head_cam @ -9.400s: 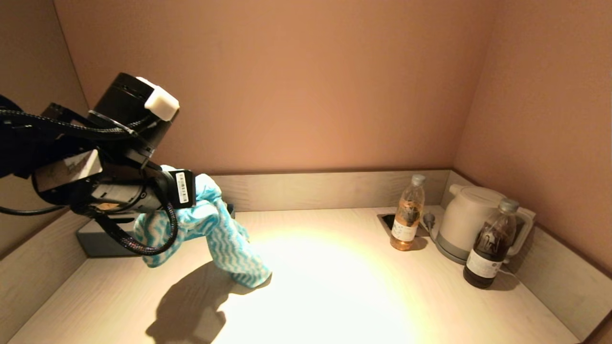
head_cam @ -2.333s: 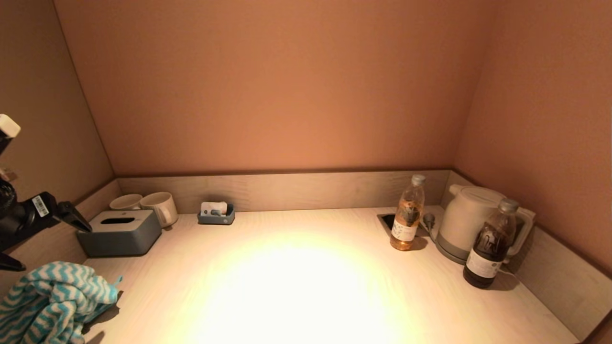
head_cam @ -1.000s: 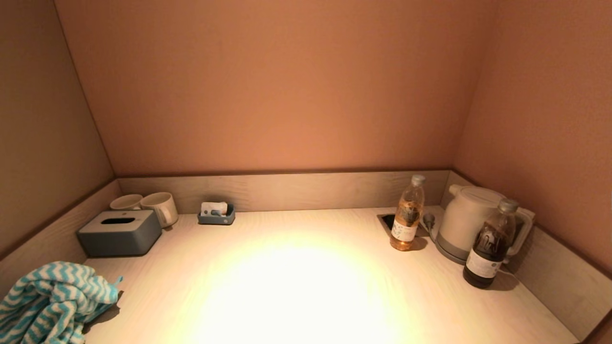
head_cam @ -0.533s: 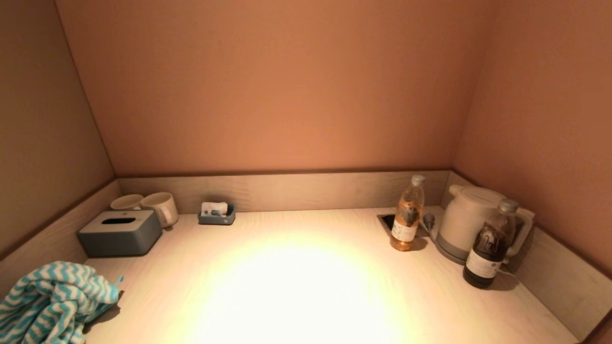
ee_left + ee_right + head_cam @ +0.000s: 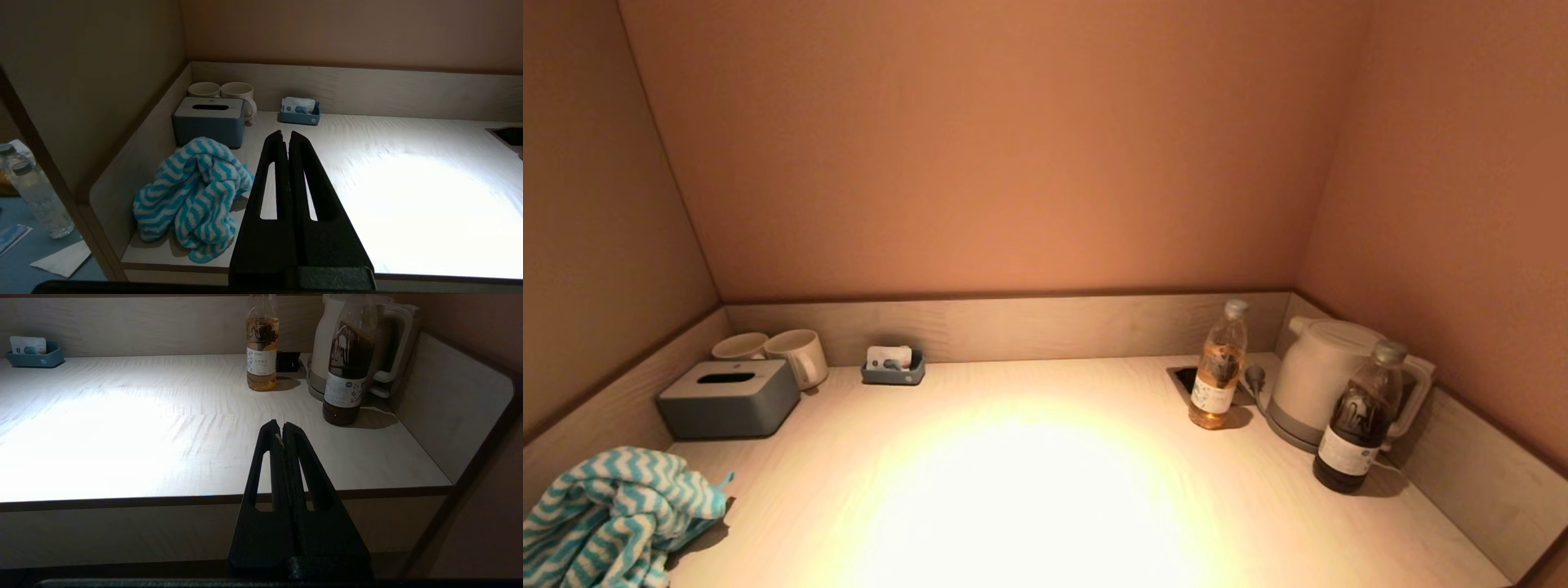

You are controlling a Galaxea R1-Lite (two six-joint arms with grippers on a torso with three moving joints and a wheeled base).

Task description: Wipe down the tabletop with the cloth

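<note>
The cloth, turquoise and white zigzag towelling, lies bunched at the front left corner of the pale wooden tabletop. It also shows in the left wrist view. My left gripper is shut and empty, drawn back at the table's front edge, to the right of the cloth and apart from it. My right gripper is shut and empty, held off the front edge near the right side. Neither gripper shows in the head view.
A grey tissue box, two cups and a small blue tray stand at the back left. An amber bottle, a white kettle and a dark bottle stand at the right. Low walls ring the table.
The left arm, which held the cloth over the table, has let it go at the front left corner and drawn back out of the head view. Nothing on the table has moved in the last second.
</note>
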